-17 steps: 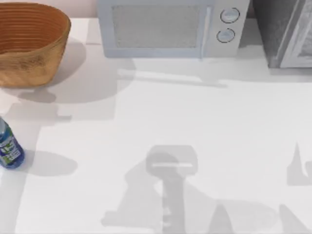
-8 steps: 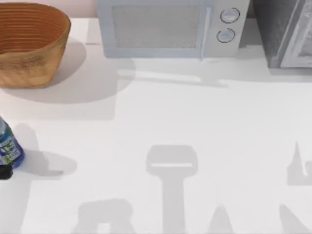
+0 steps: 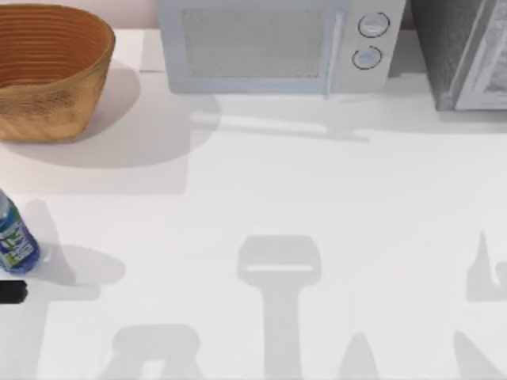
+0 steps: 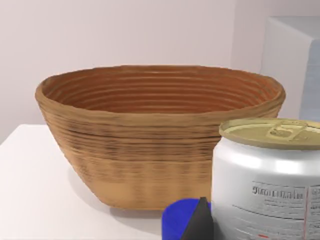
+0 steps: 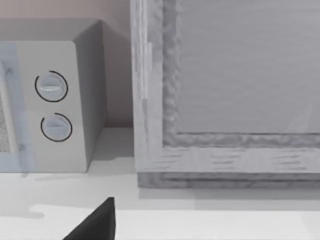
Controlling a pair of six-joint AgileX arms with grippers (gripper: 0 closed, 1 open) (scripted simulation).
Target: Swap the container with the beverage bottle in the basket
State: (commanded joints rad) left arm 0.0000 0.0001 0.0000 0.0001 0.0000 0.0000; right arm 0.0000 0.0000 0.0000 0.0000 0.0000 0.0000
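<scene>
The wicker basket (image 3: 49, 70) stands at the table's far left corner, and the left wrist view shows its ribbed inside (image 4: 160, 135) holding nothing. The blue beverage bottle (image 3: 14, 237) stands at the table's left edge, nearer the front than the basket. A dark part of my left gripper (image 3: 9, 291) pokes in just in front of the bottle. In the left wrist view the white container (image 4: 270, 180) with its gold top sits very close, beside the bottle's blue cap (image 4: 177, 220). My left gripper (image 4: 200, 225) touches the container's side. My right gripper (image 5: 97, 222) is parked near the grey cabinet.
A microwave (image 3: 273, 43) stands along the back edge, and a grey cabinet (image 3: 463, 51) fills the far right corner. The white tabletop (image 3: 317, 190) spreads wide between them and the front edge, crossed by arm shadows.
The dark part of my left gripper came into the top view at the left edge and slid toward the front. The arm's shadow shifted left and forward. The bottle stayed put.
</scene>
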